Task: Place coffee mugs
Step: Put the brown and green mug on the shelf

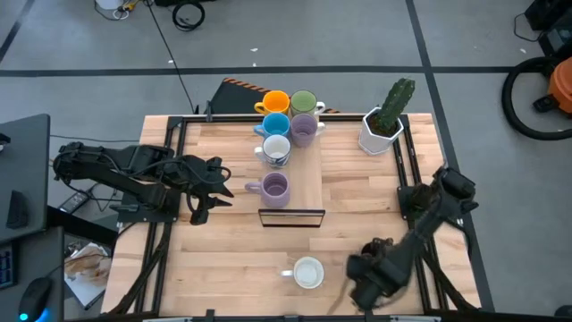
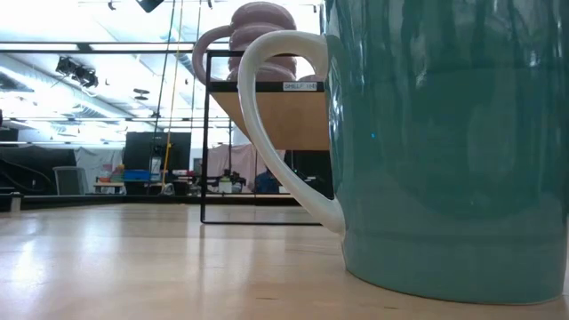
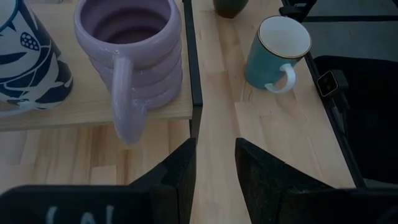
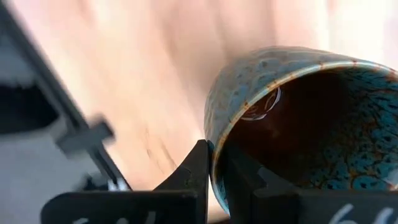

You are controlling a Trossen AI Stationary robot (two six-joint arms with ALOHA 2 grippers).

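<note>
My right gripper [image 1: 368,268] hangs over the table's near right part, shut on a dark speckled mug with a brown inside [image 4: 311,124]. In the high view the gripper hides part of this mug. My left gripper [image 3: 214,165] waits open at the left, aimed at the ribbed purple mug [image 3: 130,50] at the near end of a raised wooden shelf [image 1: 308,183]. Behind it on the shelf stand a white patterned mug [image 1: 275,150], a blue [image 1: 275,123], a purple [image 1: 304,131], an orange [image 1: 275,102] and a green mug [image 1: 304,101]. A teal mug with a white handle [image 1: 307,272] rests on its base near the table's near edge. My right gripper pinches the dark mug's rim wall [image 4: 214,155], one finger inside the mug and one outside. The fingers come from above, pointing down. The mug's mouth faces up toward the wrist and looks tilted. Whether its base is clear of the table I cannot tell.
A white faceted planter with a cactus [image 1: 384,123] stands at the far right of the table. The shelf's black frame [image 1: 290,215] stands mid-table. Bare wood lies between the shelf and the teal mug and right of the shelf.
</note>
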